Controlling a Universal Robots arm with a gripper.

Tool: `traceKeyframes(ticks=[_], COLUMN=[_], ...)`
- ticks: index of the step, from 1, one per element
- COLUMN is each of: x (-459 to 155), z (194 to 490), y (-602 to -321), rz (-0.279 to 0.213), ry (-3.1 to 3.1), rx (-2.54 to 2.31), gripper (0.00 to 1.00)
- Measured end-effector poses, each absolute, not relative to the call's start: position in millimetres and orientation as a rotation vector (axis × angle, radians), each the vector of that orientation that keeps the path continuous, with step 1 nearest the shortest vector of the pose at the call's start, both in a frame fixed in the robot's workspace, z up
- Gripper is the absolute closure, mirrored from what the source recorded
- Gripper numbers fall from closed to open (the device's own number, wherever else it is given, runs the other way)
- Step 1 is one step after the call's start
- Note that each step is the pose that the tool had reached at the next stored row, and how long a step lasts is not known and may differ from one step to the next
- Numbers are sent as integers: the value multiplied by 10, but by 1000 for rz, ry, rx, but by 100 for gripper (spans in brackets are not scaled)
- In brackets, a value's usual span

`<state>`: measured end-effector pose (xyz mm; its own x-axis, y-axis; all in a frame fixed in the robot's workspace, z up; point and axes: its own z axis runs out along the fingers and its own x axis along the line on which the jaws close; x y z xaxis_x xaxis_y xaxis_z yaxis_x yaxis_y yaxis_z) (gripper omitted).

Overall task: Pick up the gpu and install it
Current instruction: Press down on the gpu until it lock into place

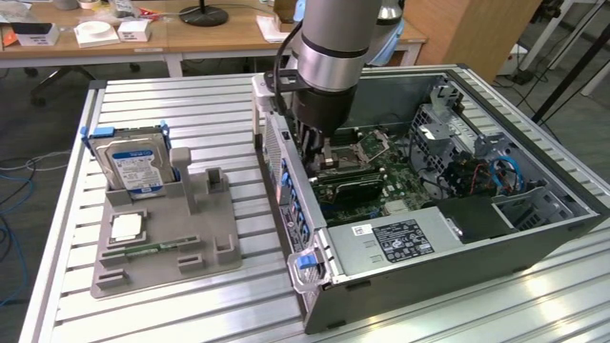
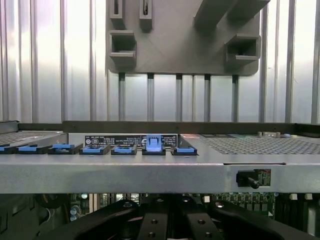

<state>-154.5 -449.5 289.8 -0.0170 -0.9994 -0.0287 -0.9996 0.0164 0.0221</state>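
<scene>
Gripper (image 1: pixel 322 139) lowered inside computer case (image 1: pixel 533 236), beside rear wall; jaws closed. Gpu hidden below gripper, hold not confirmed. Card best kept square to slot (image 2: pixel 154 144), pressed straight, evenly.

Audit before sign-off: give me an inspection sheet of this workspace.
Surface: slatted metal table, carrying a grey fixture and an open computer case.
Job's things: gpu not distinguishable; it cannot be told whether it is held.
Clutter: hard drive upright in the fixture; processor chip and memory stick lying on it.
Grippers: gripper shut, lowered inside the case over the motherboard.
Cables: blue cables inside the case; loose cables on the floor.
Surroundings: wooden desks behind.
</scene>
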Motion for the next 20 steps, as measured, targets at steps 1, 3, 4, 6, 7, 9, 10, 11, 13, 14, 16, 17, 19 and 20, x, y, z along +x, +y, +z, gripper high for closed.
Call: traceKeyframes(ticks=[1,3,4,6,7,9,10,11,13,14,16,17,19,20], x=[-1547,-1549,-1550,-1551,-1552,-1552,-1552,-1553,-1551,-1550,-1542,-1538,-1525,-1519], z=[2898,2898,2898,2898,2898,2898,2898,2898,2898,2898,2898,2898,2897,2897], y=[-4492,-4484,-4480,-4470,-4465,-4461,-4461,-4461,-4460,-4460,-4460,-4460,-4460,-4460], rz=[56,56,56,56,56,57,56,56,56,57,56,56,56,56], ry=[2237,2237,2238,2238,2238,2238,2238,2238,2239,2239,2239,2239,2239,2239], rx=[-2199,-2198,-2197,-2197,-2197,-2196,-2196,-2196,-2196,-2196,-2196,-2196,-2196,-2196], gripper=[89,89,89,89,89,89,89,89,89,89,89,89,89,89])
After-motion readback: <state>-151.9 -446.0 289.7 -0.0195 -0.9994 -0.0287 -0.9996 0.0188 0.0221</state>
